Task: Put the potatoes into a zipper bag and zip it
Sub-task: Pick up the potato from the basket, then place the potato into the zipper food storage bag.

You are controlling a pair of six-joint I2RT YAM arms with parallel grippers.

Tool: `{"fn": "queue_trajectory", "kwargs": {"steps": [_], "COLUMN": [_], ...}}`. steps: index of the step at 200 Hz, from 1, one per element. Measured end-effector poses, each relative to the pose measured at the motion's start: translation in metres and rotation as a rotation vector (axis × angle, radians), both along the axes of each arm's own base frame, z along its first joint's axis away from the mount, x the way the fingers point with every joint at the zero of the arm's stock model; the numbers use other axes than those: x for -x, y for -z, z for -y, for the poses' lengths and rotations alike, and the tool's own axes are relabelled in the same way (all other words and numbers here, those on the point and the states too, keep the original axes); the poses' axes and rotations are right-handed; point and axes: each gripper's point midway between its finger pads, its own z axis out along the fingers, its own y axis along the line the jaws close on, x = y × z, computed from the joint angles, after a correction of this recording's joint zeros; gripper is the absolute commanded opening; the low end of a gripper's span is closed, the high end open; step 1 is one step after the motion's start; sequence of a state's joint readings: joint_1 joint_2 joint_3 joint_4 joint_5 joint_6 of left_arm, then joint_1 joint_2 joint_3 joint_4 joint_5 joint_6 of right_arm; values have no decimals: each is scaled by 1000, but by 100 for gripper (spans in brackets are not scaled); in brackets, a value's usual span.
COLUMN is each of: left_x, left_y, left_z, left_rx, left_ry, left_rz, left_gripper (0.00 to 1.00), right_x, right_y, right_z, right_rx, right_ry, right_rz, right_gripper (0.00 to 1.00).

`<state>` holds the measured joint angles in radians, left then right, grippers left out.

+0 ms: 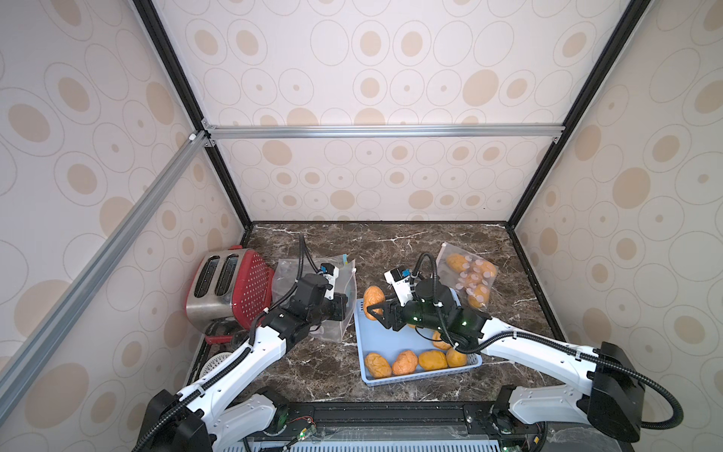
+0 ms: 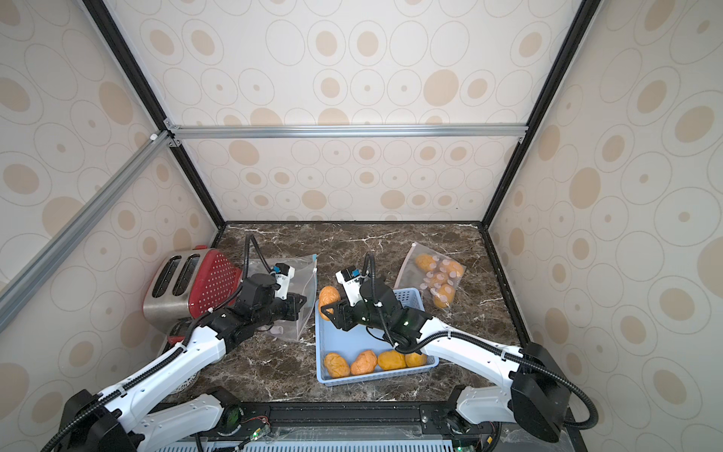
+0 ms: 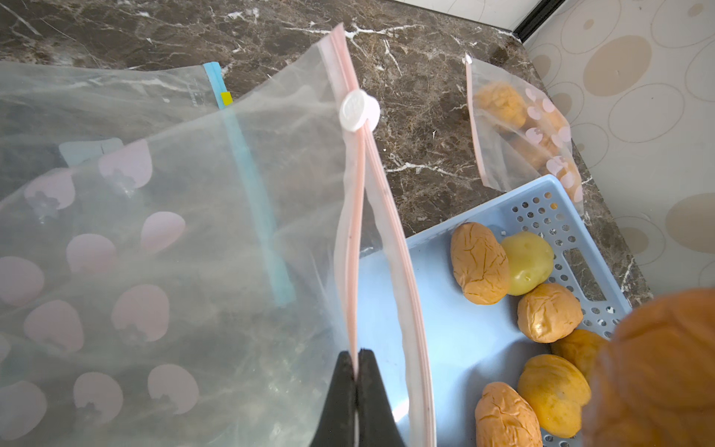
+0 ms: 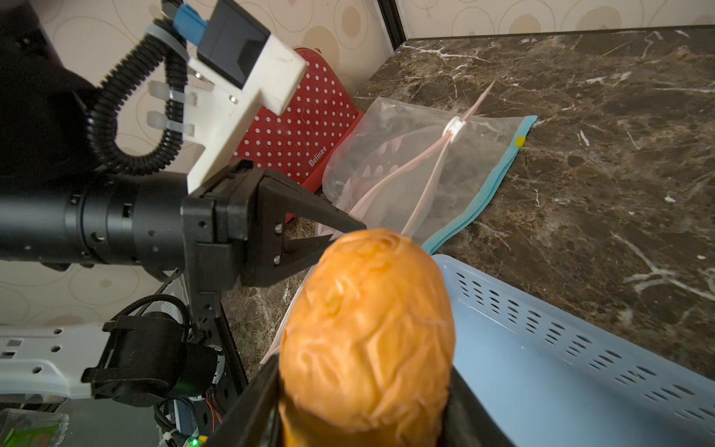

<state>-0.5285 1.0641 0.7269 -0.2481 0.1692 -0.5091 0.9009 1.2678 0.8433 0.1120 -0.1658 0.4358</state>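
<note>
My left gripper (image 3: pixel 358 353) is shut on one pink rim strip of a clear zipper bag (image 3: pixel 174 271) printed with pink spots. The bag's mouth gapes, its two strips spread apart below the white slider (image 3: pixel 360 110). My right gripper (image 4: pixel 363 383) is shut on a wrinkly orange potato (image 4: pixel 367 329), held just off the bag's mouth above the left rim of the blue basket (image 1: pixel 426 375). In both top views this potato (image 1: pixel 373 299) (image 2: pixel 329 297) hangs between the two grippers. Several more potatoes (image 1: pixel 405 362) lie in the basket, one of them smooth and yellowish-green (image 3: pixel 528 263).
A second spotted bag (image 1: pixel 469 280) filled with potatoes lies behind the basket at the back right. A flat bag with a blue zip strip (image 3: pixel 247 162) lies under the held bag. A red and steel toaster (image 1: pixel 231 289) stands at the far left, close to the left arm.
</note>
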Motion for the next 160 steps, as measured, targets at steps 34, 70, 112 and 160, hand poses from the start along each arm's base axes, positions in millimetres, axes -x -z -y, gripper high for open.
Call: {"fn": "queue_trajectory", "kwargs": {"steps": [34, 70, 112, 160], "left_x": [0, -1, 0, 0], "left_y": [0, -4, -5, -5], "left_z": [1, 4, 6, 6], "left_rx": [8, 30, 42, 46], "left_ry": [2, 2, 8, 9], "left_rz": [-3, 2, 0, -3], "left_gripper": [0, 0, 0, 0], "right_x": [1, 2, 0, -5], "right_y": [-5, -17, -26, -27], "right_z": [-2, -4, -6, -12], "right_rx": [-11, -48, -84, -113], "right_ry": [-16, -22, -22, -12], "right_rz": [16, 42, 55, 51], "right_gripper": [47, 47, 46, 46]}}
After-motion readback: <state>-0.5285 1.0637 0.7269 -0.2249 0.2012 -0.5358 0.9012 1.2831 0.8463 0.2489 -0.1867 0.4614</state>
